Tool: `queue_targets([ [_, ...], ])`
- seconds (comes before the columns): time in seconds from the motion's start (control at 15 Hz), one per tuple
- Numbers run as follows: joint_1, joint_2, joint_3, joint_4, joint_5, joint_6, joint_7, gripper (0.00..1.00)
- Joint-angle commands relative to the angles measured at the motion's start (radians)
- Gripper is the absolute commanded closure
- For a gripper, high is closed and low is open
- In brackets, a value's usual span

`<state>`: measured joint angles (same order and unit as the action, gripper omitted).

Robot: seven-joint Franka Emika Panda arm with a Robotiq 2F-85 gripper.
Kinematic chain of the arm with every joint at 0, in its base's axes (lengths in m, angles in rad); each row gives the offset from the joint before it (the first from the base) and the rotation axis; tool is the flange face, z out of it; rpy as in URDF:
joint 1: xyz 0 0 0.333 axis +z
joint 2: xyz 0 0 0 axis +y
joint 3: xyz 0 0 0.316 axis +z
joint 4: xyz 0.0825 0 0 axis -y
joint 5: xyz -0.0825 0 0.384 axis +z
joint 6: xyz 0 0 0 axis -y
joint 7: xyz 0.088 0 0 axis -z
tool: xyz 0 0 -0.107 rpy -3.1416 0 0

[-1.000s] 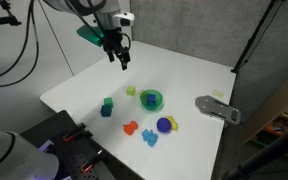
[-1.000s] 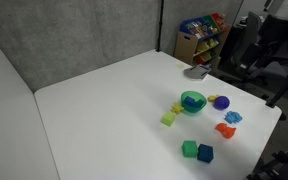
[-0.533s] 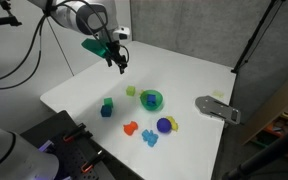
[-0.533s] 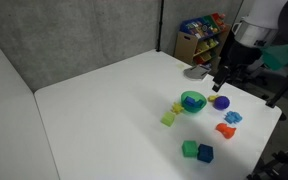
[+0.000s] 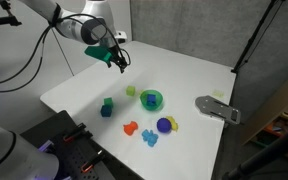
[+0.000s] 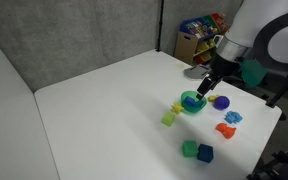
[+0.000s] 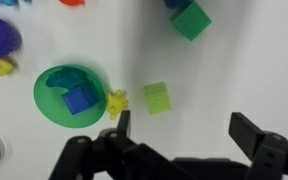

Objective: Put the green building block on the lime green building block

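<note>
Advanced since earlier, my tool (image 7: 180, 124) hangs spread and empty near the bowl (image 7: 44, 106), readied for the green building block (image 7: 192, 19) beyond it.

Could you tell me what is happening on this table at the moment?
The robot arm's gripper hovers open and empty above the white table. The green building block sits beside a dark blue cube, apart from the lime green building block near the green bowl. No stacking has been done yet.
</note>
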<state>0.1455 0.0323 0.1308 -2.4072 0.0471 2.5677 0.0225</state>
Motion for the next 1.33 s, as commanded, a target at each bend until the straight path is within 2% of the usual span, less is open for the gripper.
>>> queue_targets([
  [0.0,-0.003,-0.001,0.003,0.003,0.0,-0.003,-0.002,0.0],
  [0.4,0.009,0.08,0.022,-0.013,0.015,0.042,-0.038,0.0],
  [0.53,0.018,0.117,0.024,-0.012,-0.009,0.051,-0.005,0.0],
  [0.73,0.027,0.171,0.036,-0.019,0.013,0.093,0.004,0.0],
  [1.27,0.093,0.299,0.004,-0.056,-0.019,0.242,0.18,0.0],
])
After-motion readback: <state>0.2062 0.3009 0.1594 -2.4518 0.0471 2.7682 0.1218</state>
